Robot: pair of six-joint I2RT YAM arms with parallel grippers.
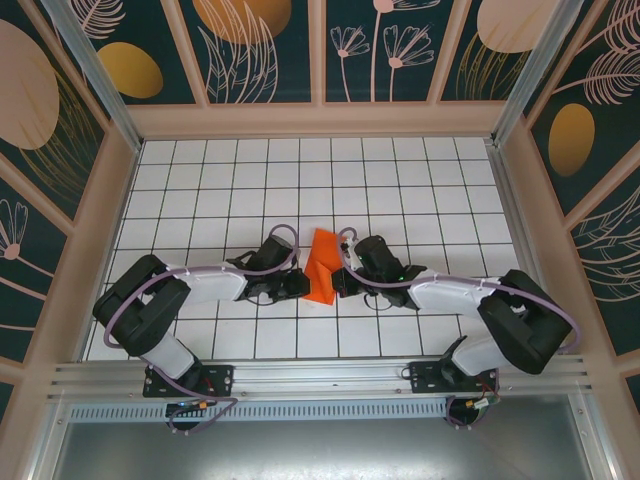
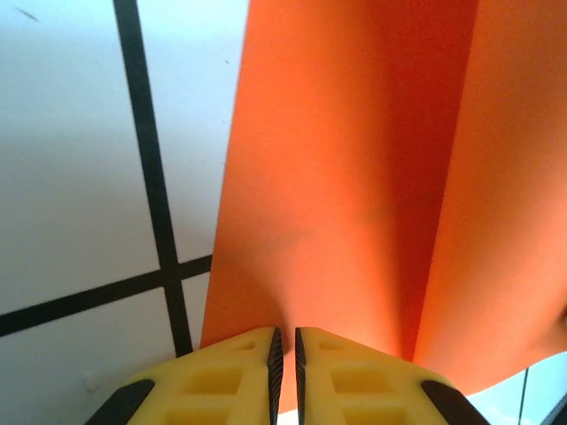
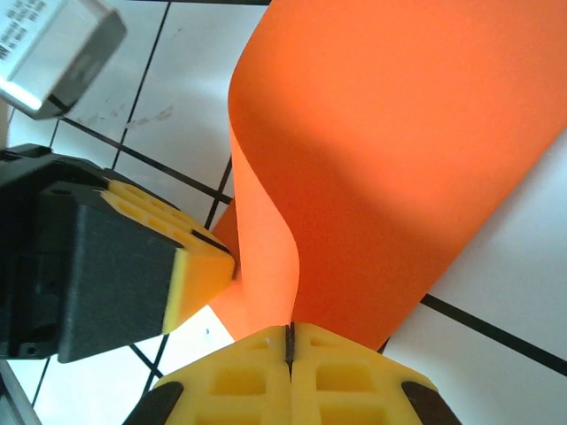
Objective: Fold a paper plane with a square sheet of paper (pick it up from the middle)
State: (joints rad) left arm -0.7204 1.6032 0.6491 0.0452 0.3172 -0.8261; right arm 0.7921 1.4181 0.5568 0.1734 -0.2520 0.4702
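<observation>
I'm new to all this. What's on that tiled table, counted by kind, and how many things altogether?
Sheets of orange paper: 1
Robot arms: 2, the left arm and the right arm
Tools: 2, the left tool and the right tool
Total: 5

Grey block (image 3: 55,51): rows of small dark print on its pale face, at the top left of the right wrist view; too blurred to read
Other legible writing: none
</observation>
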